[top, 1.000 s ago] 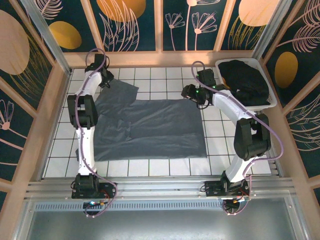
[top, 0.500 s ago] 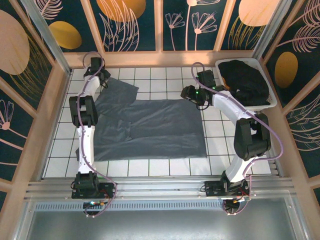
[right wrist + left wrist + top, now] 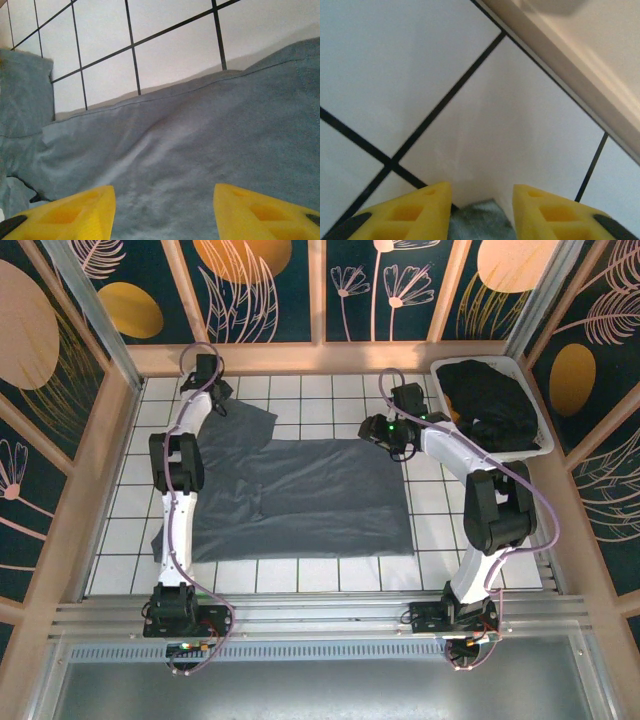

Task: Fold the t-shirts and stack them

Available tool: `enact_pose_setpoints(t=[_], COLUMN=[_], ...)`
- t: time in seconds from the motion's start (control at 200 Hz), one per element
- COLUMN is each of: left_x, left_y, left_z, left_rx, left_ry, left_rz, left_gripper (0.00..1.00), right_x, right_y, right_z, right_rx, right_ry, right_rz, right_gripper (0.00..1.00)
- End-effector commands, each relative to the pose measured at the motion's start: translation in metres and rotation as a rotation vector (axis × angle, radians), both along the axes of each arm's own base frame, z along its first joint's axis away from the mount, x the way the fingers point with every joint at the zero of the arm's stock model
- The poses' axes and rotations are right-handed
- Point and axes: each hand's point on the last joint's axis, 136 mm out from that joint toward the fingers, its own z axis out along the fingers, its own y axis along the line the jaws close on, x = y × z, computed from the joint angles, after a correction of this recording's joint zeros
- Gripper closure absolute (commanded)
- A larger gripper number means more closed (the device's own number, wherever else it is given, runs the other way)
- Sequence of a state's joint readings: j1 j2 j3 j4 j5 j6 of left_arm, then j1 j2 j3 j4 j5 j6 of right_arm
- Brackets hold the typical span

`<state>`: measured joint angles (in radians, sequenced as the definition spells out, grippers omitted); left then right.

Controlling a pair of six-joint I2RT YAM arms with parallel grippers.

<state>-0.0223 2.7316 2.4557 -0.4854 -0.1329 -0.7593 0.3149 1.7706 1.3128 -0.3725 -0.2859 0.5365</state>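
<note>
On the white tiled table (image 3: 300, 575) the slate t-shirt (image 3: 300, 500) lies spread mid-table, unmoved. At the far left corner the left jaws, shifted slightly right, stand parted around its sleeve edge. Over its far right corner the right jaws hang released.

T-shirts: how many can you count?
2: a blue-grey t-shirt spread on the tiled table, and a black heap in the white bin that may hide more.

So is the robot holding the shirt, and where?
Cannot tell: a corner of the grey t-shirt sits between the fingers of the left gripper; the right gripper hangs open above it.
</note>
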Motion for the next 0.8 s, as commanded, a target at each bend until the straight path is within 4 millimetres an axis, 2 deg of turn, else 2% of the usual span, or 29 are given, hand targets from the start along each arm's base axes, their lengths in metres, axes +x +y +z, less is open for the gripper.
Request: enact_pose_setpoints(t=[0.0,0.155,0.285,0.365,0.395,0.48,0.661,0.751,0.796], left_x=[-0.042,-0.061,-0.072,-0.072,-0.070,-0.063,-0.042,-0.035,-0.034], left_y=[-0.014,-0.017,-0.022,-0.023,-0.022,-0.021,-0.022,-0.027,-0.031], left_z=[-0.050,-0.068,-0.084,-0.082,-0.078,-0.061,0.010,0.045,0.056], left_rx=[0.048,0.076,0.070,0.070,0.074,0.090,0.097,0.073,0.057], left_ry=[0.227,0.326,0.385,0.385,0.376,0.337,0.185,0.099,0.073], left_rz=[-0.010,-0.034,-0.065,-0.073,-0.073,-0.074,-0.085,-0.106,-0.120], left_gripper=[0.65,0.70,0.86,0.96,1.00,1.00,1.00,1.00,1.00], right_x=[0.008,0.005,0.003,0.002,0.002,0.005,0.016,0.030,0.038], right_y=[0.005,0.006,0.007,0.005,0.004,-0.004,-0.046,-0.062,-0.067], right_z=[0.011,0.007,0.003,0.001,0.000,-0.005,-0.032,-0.038,-0.041], right_rx=[0.032,0.032,0.027,0.016,0.010,-0.013,-0.116,-0.139,-0.154], right_ry=[-0.033,-0.026,-0.018,-0.014,-0.014,-0.003,0.106,0.106,0.099], right_rz=[-0.005,-0.011,-0.016,-0.030,-0.034,-0.067,-0.241,-0.286,-0.291], right_gripper=[0.45,0.45,0.46,0.46,0.46,0.46,0.49,0.51,0.51])
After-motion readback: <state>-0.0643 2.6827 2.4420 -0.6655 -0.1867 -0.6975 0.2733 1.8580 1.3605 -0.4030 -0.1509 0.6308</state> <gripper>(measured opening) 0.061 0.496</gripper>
